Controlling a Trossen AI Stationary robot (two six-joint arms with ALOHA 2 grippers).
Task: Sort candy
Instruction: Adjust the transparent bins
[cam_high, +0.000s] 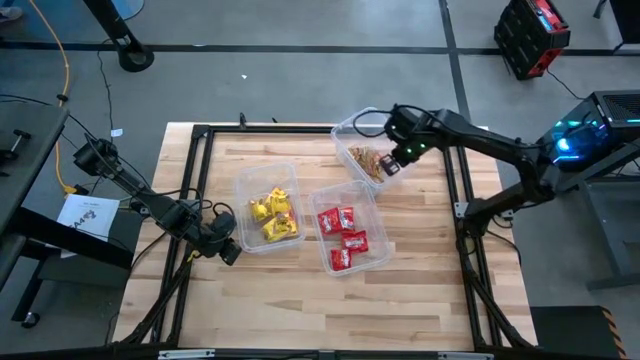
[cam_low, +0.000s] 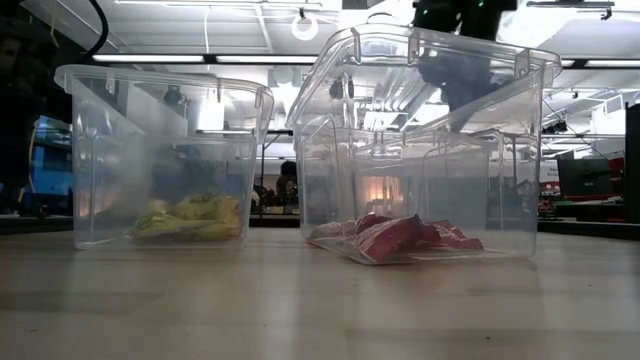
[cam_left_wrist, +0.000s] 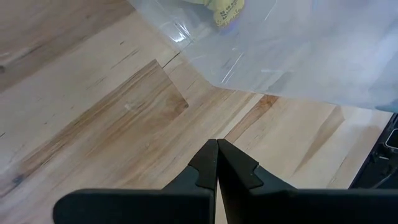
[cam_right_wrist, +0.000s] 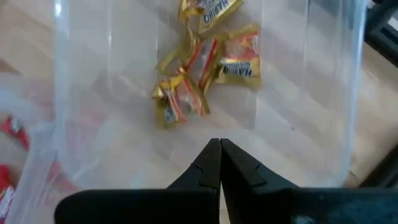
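Observation:
Three clear tubs stand on the wooden table. The left tub (cam_high: 268, 207) holds yellow candy (cam_high: 272, 213), the near-right tub (cam_high: 349, 232) holds red candy (cam_high: 343, 238), and the far tub (cam_high: 370, 145) holds brown-gold candy (cam_right_wrist: 205, 68). My right gripper (cam_right_wrist: 219, 144) hangs shut above the far tub, over the brown-gold packets, holding nothing. My left gripper (cam_left_wrist: 216, 148) is shut and empty, low over bare wood just left of the yellow tub's near corner (cam_left_wrist: 205, 78). In the low view the yellow candy (cam_low: 190, 217) and red candy (cam_low: 400, 238) lie on the tub floors.
A black metal frame (cam_high: 200, 135) borders the tabletop. Bare wood lies along the near edge (cam_high: 320, 310) and between the left tub and the frame. The three tubs stand close together in the table's middle and far right.

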